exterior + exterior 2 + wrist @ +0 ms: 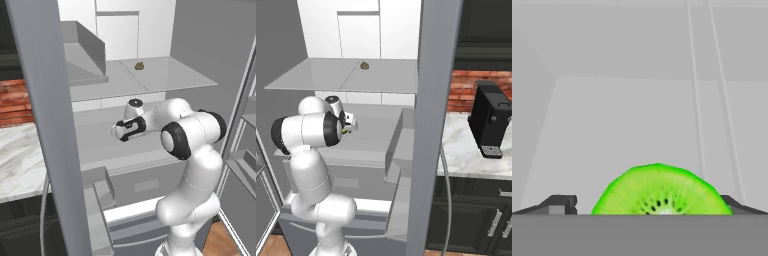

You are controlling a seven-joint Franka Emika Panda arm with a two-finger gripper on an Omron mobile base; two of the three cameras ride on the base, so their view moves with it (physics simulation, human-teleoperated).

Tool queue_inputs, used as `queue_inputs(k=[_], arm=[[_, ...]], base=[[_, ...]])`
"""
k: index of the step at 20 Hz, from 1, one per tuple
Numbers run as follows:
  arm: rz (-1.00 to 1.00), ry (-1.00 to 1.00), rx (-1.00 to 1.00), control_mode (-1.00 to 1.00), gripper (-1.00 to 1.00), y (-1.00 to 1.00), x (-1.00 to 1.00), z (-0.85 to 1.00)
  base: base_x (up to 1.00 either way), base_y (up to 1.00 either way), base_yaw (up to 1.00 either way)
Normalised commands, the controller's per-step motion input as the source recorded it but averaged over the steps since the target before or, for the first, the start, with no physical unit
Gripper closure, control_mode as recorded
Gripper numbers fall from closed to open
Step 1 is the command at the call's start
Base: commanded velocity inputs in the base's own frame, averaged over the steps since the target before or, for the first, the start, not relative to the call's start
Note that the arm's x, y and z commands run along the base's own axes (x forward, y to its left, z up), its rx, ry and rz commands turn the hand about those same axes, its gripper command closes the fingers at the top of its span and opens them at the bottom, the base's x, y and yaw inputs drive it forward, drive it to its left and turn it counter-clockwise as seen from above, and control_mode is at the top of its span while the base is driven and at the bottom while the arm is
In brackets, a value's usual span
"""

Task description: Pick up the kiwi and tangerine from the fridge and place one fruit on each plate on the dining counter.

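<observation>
The kiwi [661, 192], cut face bright lime-green with dark seeds, lies on a white shelf of the fridge [150, 75]. It sits right in front of the hand, between the two dark fingertips [559, 204]. My gripper [647, 209] is open, one finger on either side of the kiwi, with a gap showing only at the left one. In the base views the white arm reaches into the fridge at middle-shelf height, with the hand [125, 128] pointing inward. A green speck of the kiwi [345, 131] peeks out beside the hand. The tangerine, the plates and the dining counter are out of view.
A small dull-brown lump [139, 65] rests on the glass shelf above. An open grey fridge door [45, 125] with bins stands close on one side, door shelves [247, 165] on the other. A marble counter [466, 150] carries a black coffee machine [490, 120].
</observation>
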Motion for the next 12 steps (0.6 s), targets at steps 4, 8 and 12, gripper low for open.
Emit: queue_inputs(k=[4, 8, 12], arm=[[0.00, 0.01, 0.00, -1.00, 1.00, 0.00, -0.02, 0.00], [0.00, 0.01, 0.00, -1.00, 1.00, 0.00, -0.01, 0.00], [0.00, 0.00, 0.00, -1.00, 1.00, 0.00, -0.30, 0.00]], base=[[0.00, 0.00, 0.00], [0.00, 0.00, 0.00], [0.00, 0.00, 0.00]])
